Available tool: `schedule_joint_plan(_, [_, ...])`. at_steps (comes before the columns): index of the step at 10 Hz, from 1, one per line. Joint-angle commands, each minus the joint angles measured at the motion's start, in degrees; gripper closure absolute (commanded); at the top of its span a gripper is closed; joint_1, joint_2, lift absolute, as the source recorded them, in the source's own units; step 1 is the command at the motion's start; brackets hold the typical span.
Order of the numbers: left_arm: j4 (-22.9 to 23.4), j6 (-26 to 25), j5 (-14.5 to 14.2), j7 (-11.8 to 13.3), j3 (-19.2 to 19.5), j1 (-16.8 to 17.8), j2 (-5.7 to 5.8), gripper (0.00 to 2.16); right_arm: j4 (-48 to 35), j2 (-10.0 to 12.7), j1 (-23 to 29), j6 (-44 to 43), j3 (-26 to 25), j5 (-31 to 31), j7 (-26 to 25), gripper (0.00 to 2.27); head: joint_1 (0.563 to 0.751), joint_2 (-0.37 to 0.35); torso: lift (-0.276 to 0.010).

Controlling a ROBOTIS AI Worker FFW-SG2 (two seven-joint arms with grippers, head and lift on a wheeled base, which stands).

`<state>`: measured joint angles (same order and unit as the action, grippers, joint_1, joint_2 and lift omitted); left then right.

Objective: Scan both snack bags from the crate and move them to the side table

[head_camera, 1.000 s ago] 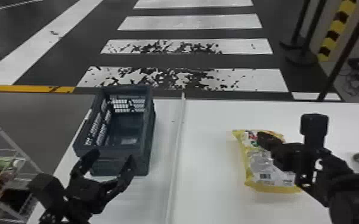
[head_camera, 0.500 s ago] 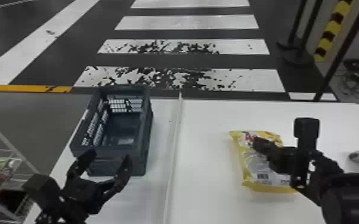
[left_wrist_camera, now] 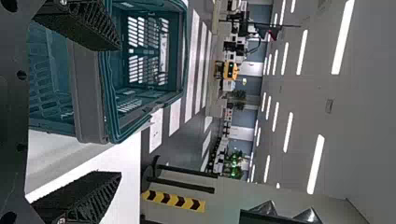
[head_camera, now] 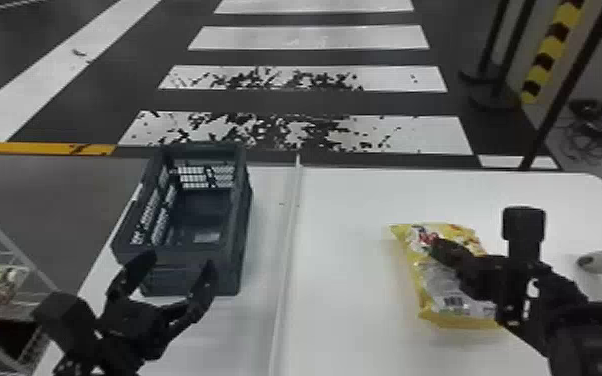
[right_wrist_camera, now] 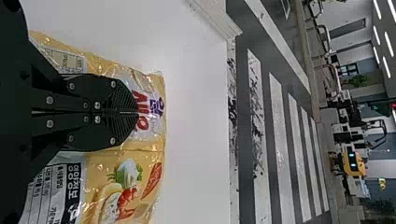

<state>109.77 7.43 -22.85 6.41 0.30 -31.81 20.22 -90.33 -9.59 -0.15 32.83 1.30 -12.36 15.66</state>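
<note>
- currently, a glossy yellow plastic snack bag (head_camera: 427,282) lies right on the white tabletop (head_camera: 355,300).
- the right hand (head_camera: 435,246) is over it, fingers together; whether they pinch film, i cannot tell.
- the left hand (head_camera: 180,261), wide open and empty, is by the dark plastic crate's (head_camera: 190,277) near end.

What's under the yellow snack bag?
White table shows beside the bag, so it seems to lie on that. The bag covers the spot right underneath, so I can't see what's there.
</note>
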Motion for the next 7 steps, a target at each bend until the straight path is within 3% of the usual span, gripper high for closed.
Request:
schedule_joint_plan(1, [0.0, 0.0, 0.0, 0.0, 0.0, 0.0, 0.08, 0.04, -0.1, -0.5, 0.4, 0.2, -1.1, 0.1, 0.1, 2.24, 0.695, 0.067, -0.099])
schedule_joint_plan(7, [0.1, 0.0, 0.0, 0.0, -0.1, 0.0, 0.26, 0.04, 0.4, -1.8, 0.8, 0.2, -4.4, 0.9, 0.3, 2.24, 0.695, 0.002, -0.099])
